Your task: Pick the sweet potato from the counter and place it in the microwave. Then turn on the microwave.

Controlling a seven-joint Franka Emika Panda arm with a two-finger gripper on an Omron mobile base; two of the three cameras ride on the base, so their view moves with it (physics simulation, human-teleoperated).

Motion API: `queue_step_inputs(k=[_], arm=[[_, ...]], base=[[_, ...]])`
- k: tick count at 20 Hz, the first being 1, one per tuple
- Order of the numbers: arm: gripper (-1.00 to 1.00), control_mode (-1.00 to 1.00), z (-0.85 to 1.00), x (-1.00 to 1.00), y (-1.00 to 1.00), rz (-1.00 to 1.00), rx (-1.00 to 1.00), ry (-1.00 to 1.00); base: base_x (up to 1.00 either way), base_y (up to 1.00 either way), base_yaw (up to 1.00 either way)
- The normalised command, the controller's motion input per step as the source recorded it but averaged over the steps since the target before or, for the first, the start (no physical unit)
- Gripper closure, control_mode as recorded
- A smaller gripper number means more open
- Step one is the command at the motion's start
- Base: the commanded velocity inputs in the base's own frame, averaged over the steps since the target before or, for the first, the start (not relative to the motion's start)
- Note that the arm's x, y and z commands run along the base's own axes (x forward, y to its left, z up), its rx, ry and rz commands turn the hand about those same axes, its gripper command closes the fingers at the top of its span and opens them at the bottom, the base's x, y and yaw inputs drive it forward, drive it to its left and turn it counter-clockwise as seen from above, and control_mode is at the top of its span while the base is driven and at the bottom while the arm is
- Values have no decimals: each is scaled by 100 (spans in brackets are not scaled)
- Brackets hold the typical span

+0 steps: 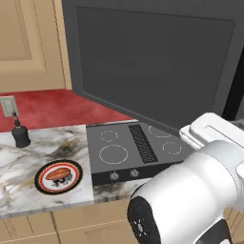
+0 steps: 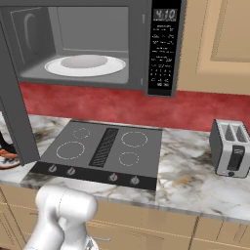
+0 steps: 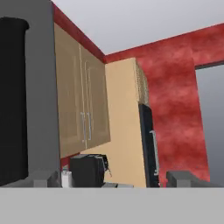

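Note:
The sweet potato (image 1: 59,173), reddish-brown and oblong, lies on a round red-rimmed plate (image 1: 44,185) on the marble counter (image 1: 24,162), left of the cooktop. The microwave (image 2: 163,49) hangs above with its door (image 1: 152,62) swung wide open, and a round white-rimmed plate sits inside. My gripper (image 3: 113,181) is open, its fingertips (image 3: 41,179) far apart with nothing between them. It is raised and looks past a black bar (image 3: 13,100) and a grey slab (image 3: 41,87) close on its left, seemingly the door's handle and edge.
A dark cooktop (image 2: 105,146) with knobs sits under the microwave. A toaster (image 2: 229,149) stands on the counter at the right, and a small black bottle (image 1: 20,134) at the back left. Tan wall cabinets (image 3: 81,105) and a black coffee machine (image 3: 87,170) lie ahead of the hand.

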Motion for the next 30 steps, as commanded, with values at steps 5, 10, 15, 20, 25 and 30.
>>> queue_step_inputs(k=[5,10,15,20,25,30], arm=[[-100,-100,14,-23,-71,13,23,24],[-100,-100,3,-8,-66,21,28,24],[-100,-100,0,-4,-52,29,37,12],[-100,-100,0,37,-41,35,49,2],[-100,-100,0,76,-32,41,55,0],[-100,-100,-17,72,-14,40,57,0]], base=[[0,0,0],[0,0,0],[0,0,0],[0,0,0],[0,0,0],[0,0,0]])
